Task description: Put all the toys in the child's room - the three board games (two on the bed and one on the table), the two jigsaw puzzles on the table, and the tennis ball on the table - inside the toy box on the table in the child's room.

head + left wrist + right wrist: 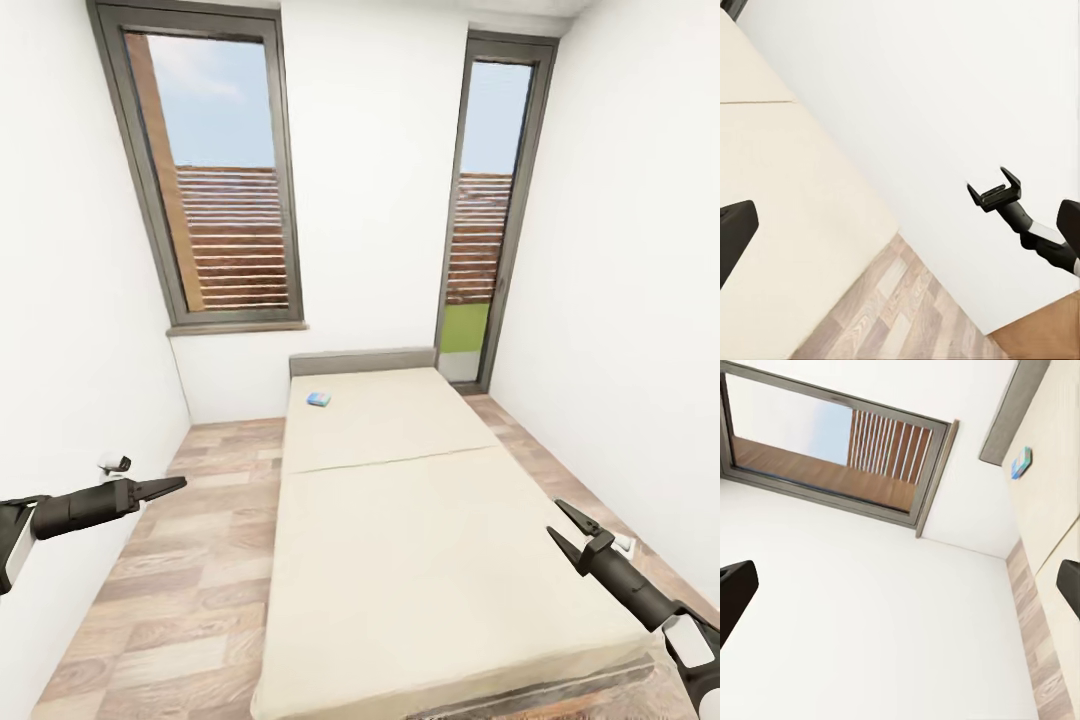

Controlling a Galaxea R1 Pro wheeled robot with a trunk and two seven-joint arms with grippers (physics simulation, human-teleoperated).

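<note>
White walls and two tall windows [225,180] frame the bed [420,520]. Both the left gripper [170,487] and the right gripper [565,530] hang empty with jaws apart; a small blue board game [319,399] lies well beyond both, near the headboard [362,361].

Even, bright, shadowless daylight fills the room, with two tall windows [220,180] showing partly cloudy blue sky. White walls [640,250] look nearly blown out. The head view bends strongly at its edges, window frames leaning. Renders are slightly soft, without glare.
</note>
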